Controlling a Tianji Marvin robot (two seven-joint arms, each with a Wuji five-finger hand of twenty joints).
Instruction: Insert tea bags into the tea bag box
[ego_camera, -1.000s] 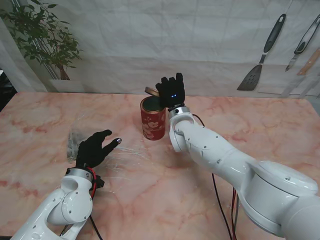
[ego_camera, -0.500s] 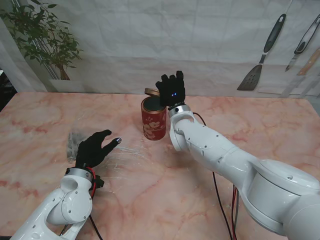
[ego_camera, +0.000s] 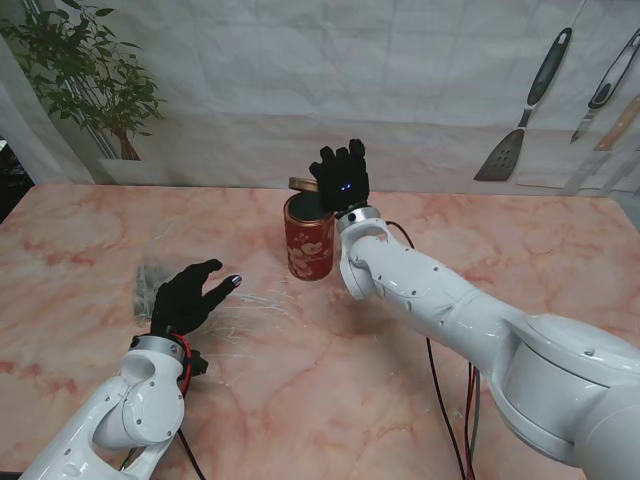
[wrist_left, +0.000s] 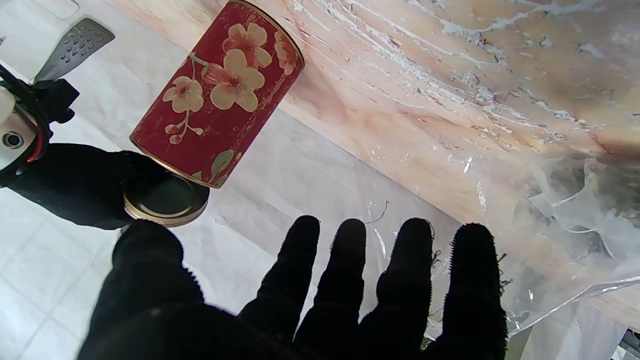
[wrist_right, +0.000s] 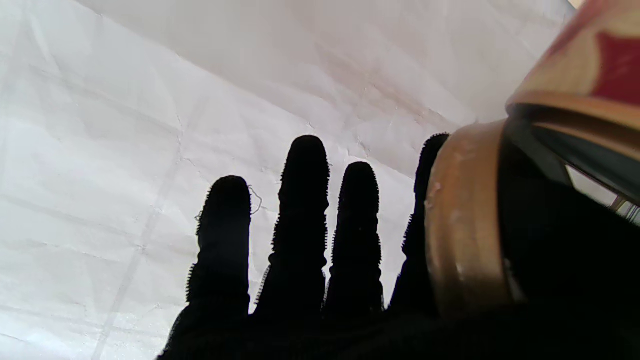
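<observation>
Stand view: right robot hand (ego_camera: 341, 178) seemingly grips lid (ego_camera: 303, 184) beside tin (ego_camera: 308, 236); left robot hand (ego_camera: 190, 296) splayed, empty

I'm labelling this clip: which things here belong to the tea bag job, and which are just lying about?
Job:
red floral tin, open
gold lid, held by right hand
clear plastic bag under left hand, contents unclear

Lying about:
potted plant
spatula and other utensils on the backdrop

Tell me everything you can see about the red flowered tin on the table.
The red cylindrical tin looks metal, with cream blossoms, green leaves and gold rims. It stands upright on the pink marble table, mouth open, interior dark. The right hand holds its round gold-edged lid at the mouth's far side. Whether hand or lid touches the tin is unclear.
</observation>
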